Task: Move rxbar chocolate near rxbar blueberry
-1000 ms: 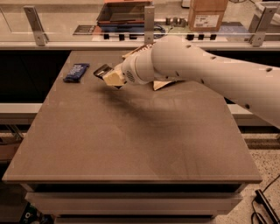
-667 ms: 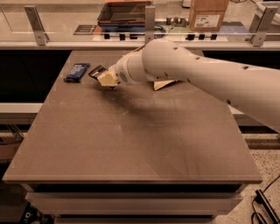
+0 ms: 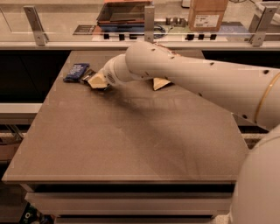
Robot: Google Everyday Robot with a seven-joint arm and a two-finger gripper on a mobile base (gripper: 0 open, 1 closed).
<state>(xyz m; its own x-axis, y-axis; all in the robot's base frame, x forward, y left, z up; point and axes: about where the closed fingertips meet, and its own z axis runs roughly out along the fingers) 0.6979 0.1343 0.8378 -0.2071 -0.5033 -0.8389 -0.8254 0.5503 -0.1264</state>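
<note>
Nearest you, the front edge of the brown table (image 3: 131, 148) runs across the lower part of the view. The near and middle stretches of its top carry only the arm's shadow. At the lower right corner the robot's white body (image 3: 260, 188) fills the edge of the view.

The white arm (image 3: 188, 76) reaches from the right side across the far half of the table, toward the far-left corner. The gripper (image 3: 94, 80) is at its end, low over the tabletop, its tan tip pointing left. You cannot tell whether it is clamped or released, because the wrist housing covers most of it.

The rxbar chocolate (image 3: 86, 77) shows only as a dark sliver right at the gripper's tip, most of it hidden. The rxbar blueberry (image 3: 76, 71) lies flat just beyond it to the left, close to the table's far-left corner. The two bars are just beside each other, and contact cannot be judged.

Behind the arm, near the middle of the far edge, a tan bag corner (image 3: 160, 83) pokes out, the rest of it covered.

Farther back is a counter behind a railing (image 3: 36, 26). On it sit a dark tray (image 3: 124, 12) and a cardboard box (image 3: 208, 13).
</note>
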